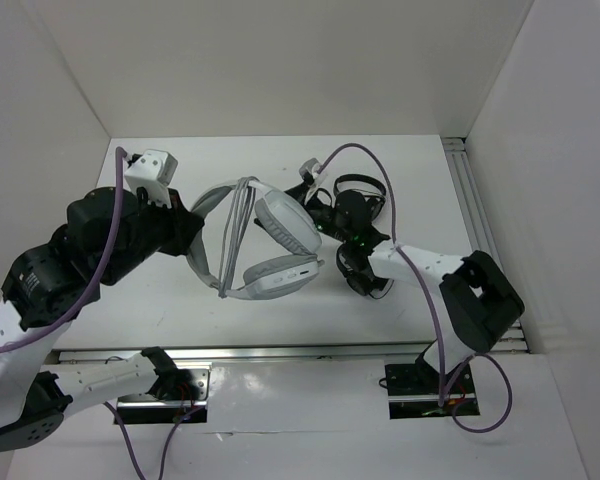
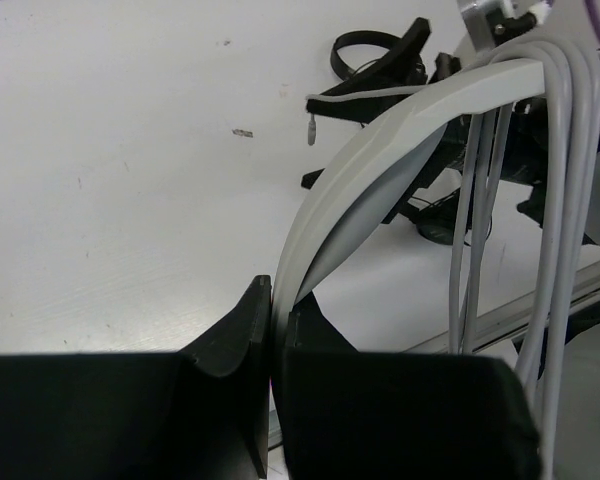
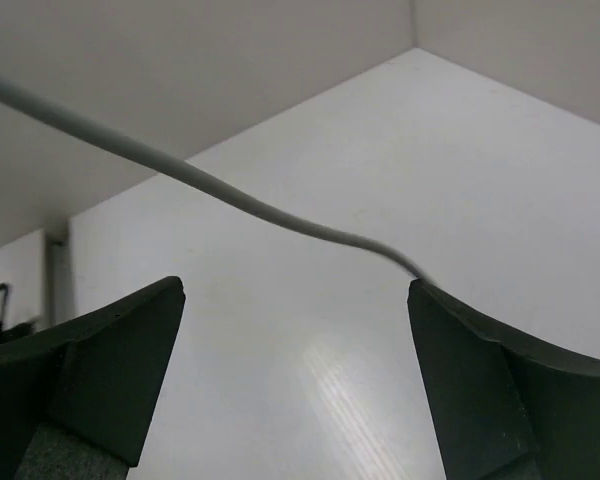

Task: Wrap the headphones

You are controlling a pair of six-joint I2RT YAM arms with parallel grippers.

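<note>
**benchrat:** ok so where are the headphones [image 1: 275,250] sitting in this one?

**yam_fan:** Held up above the table [image 1: 380,150], between the two arms. They're the big light grey pair. From above, the earcups point toward the right arm and the headband [image 1: 208,225] arcs off to the left. The cable [image 1: 238,230] is looped across the headband in several strands.

**benchrat:** and the left gripper [image 2: 277,300], is it actually on them?

**yam_fan:** Yep. In the left wrist view, its fingers [image 2: 230,345] are pressed together on the edge of the headband, with the grey band squeezed right between them. The cable strands hang down just to the right of that grip.

**benchrat:** right side?

**yam_fan:** The right gripper [image 3: 295,290] is spread wide and not pinching anything. A single run of the cable crosses the gap in its wrist view. It comes in from the upper left and ends up at the tip of the right-hand finger [image 3: 480,370]. It looks like it touches there, but that end is blurry, so I can't say for sure.

**benchrat:** anything on the table?

**yam_fan:** Two smaller black headphones [image 1: 360,195] sit on the right, partly hidden under the right arm.
</note>
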